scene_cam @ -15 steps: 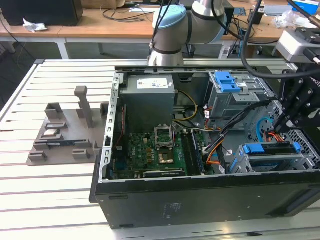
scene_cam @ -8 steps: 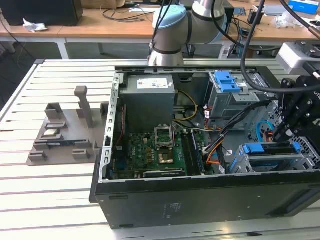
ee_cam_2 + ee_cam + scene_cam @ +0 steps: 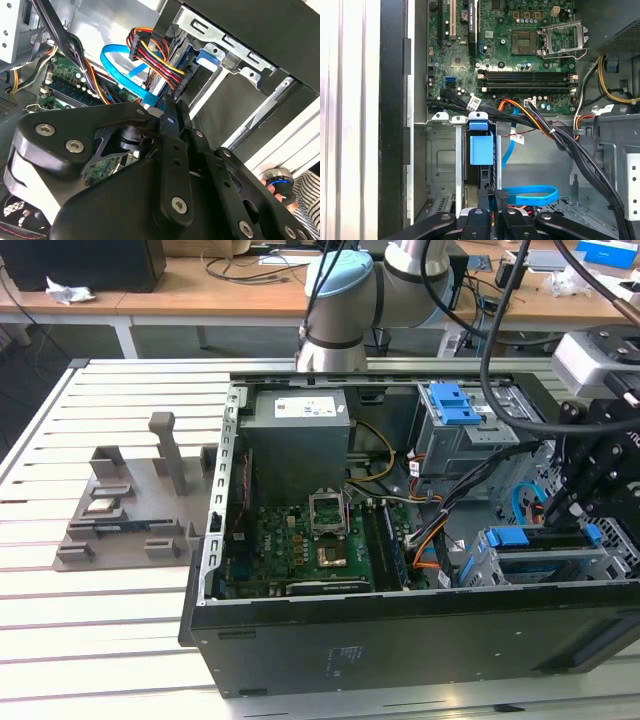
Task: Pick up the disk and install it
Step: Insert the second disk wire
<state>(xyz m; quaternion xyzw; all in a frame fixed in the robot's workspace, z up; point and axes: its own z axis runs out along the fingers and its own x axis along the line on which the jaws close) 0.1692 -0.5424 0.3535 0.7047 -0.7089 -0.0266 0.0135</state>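
The disk (image 3: pixel 545 545) sits on edge in the grey drive cage (image 3: pixel 500 565) at the case's near corner, on the exterior view's right. Its blue rails show at both ends. In the first wrist view the disk's blue rail (image 3: pixel 481 147) stands in the cage slot. My gripper (image 3: pixel 557 510) hangs just above the disk's rear end, and in both wrist views its black fingers lie close together (image 3: pixel 494 197) (image 3: pixel 172 107), with nothing visible between them. The tips end beside a looped blue data cable (image 3: pixel 530 195) and a power plug (image 3: pixel 150 52).
The open computer case (image 3: pixel 400 640) lies on a slatted white table (image 3: pixel 90 640). Inside are a large grey box (image 3: pixel 298 440), the motherboard (image 3: pixel 310 550), cable bundles (image 3: pixel 560 140) and a second cage with a blue latch (image 3: pixel 455 405). A grey fixture (image 3: pixel 130 510) stands to the case's left. A person's hand (image 3: pixel 277 182) is nearby.
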